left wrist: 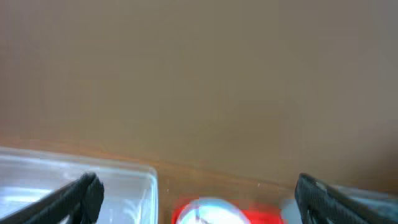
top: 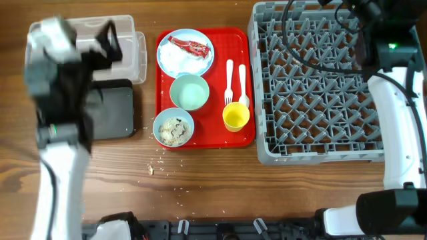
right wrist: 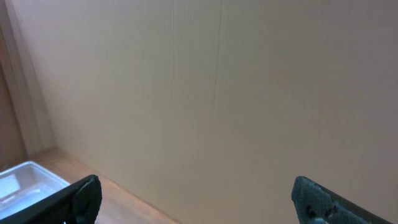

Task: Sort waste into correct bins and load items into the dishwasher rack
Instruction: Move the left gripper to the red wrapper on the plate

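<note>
hovering left arm (top: 63,87) above clear tub (top: 137,53) | left tool (left wrist: 198,190) wide | right tool (right wrist: 193,193) wide above rack (top: 313,93)

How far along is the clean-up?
Nothing looks done: the dishwasher rack shows no dishes; plate, bowls, cup, fork and spoon sit on the red tray. Nothing in hand: left gripper and right gripper are open. Left: wrapper, napkin and scraps to the bins, dishes to the rack.

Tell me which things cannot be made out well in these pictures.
- Overhead: the blurred left arm covers part of the black tray and the clear tub.
- Overhead: the right arm and cables hide a far corner of the dishwasher rack.
- Left wrist: the plate is blurred and cut off by the bottom edge.
</note>
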Robot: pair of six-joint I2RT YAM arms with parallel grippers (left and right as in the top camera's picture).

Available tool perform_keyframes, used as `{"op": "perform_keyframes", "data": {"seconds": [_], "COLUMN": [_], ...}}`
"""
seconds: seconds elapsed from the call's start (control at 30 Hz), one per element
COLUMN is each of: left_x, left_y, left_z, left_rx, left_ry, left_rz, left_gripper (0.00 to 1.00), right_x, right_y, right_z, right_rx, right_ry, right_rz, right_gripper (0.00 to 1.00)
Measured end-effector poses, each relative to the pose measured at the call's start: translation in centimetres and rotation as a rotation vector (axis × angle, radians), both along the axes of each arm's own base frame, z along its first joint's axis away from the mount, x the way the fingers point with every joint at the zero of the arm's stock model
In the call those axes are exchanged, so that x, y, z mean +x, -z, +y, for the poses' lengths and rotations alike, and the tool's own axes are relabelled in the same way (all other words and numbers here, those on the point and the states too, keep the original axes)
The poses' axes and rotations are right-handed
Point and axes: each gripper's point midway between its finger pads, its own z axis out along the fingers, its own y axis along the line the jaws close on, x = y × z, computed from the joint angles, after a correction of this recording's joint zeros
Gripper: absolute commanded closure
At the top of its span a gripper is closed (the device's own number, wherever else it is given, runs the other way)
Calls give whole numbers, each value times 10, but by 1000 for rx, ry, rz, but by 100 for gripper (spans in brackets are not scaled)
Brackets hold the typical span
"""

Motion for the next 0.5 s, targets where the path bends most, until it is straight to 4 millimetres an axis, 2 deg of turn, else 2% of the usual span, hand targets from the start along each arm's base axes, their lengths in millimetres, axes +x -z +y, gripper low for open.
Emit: {"op": "perform_keyframes", "data": {"seconds": [0.03,0.07,0.17,0.2,0.27,0.4,0.5], "left_x": [22,36,94,102,122,129,123], "left_y": [1,1,4,12,7,26,57], "left_z": [-2,-3,-8,-12,-21,-60,-104], "left_rx": [-4,0,0,-6,33,160,252], "left_ry": [34,55,127,152,190,283,387], "left_rz": [74,98,239,342,366,446,521], "left_gripper": [0,0,0,0,0,0,0], "right_x": [0,-1,-4,-6,-10,-22,-29], "right_y": [3,3,20,25,33,63,83], "right_z": [-1,-1,-6,-8,-11,-17,-20], "right_rx": [1,3,8,8,5,-8,-17], "right_ry": [5,10,44,54,75,119,134], "right_rz": [27,43,176,215,284,447,540], "right_gripper": [0,0,0,0,0,0,0]}}
